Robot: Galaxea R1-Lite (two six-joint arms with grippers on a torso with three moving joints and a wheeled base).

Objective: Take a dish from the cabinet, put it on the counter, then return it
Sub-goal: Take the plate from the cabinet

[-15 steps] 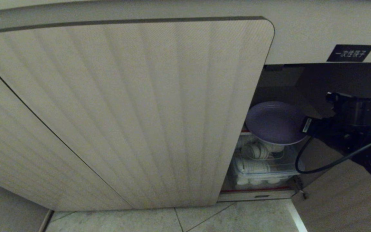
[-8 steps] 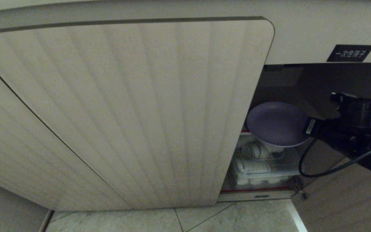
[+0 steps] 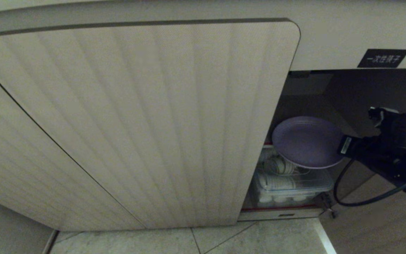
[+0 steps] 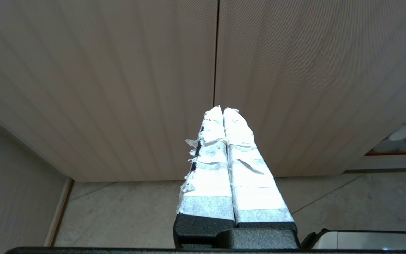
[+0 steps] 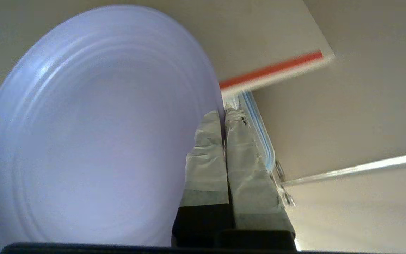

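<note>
A: Where is the dish [image 3: 307,141] relative to the right gripper [image 5: 224,116]?

B: Its rim is pinched between the taped fingers [image 5: 206,155], which are pressed together on the edge. In the head view the plate spreads out from the gripper toward the closed ribbed door [image 3: 136,120], and the dark arm [image 3: 393,148] comes in from the right side.

A: Is it resting on anything?

B: Not that I can see. It hangs tilted in the open part of the cabinet [image 3: 330,91], in front of the red-edged shelf [image 5: 271,68] and above a clear bin [image 3: 291,183] of white crockery on the lower level. Only the gripper touches it.

A: Which face shows?

B: The hollow face with its ringed ridges, turned toward the right wrist camera.

A: And the left gripper [image 4: 223,110]?

B: Its taped fingers are pressed flat together with nothing between them. It points at the seam between two ribbed doors, above the tiled floor [image 4: 136,211], well apart from the plate.

A: Any marking nearby?

B: A small black label [image 3: 382,58] sits on the panel above the opening.
</note>
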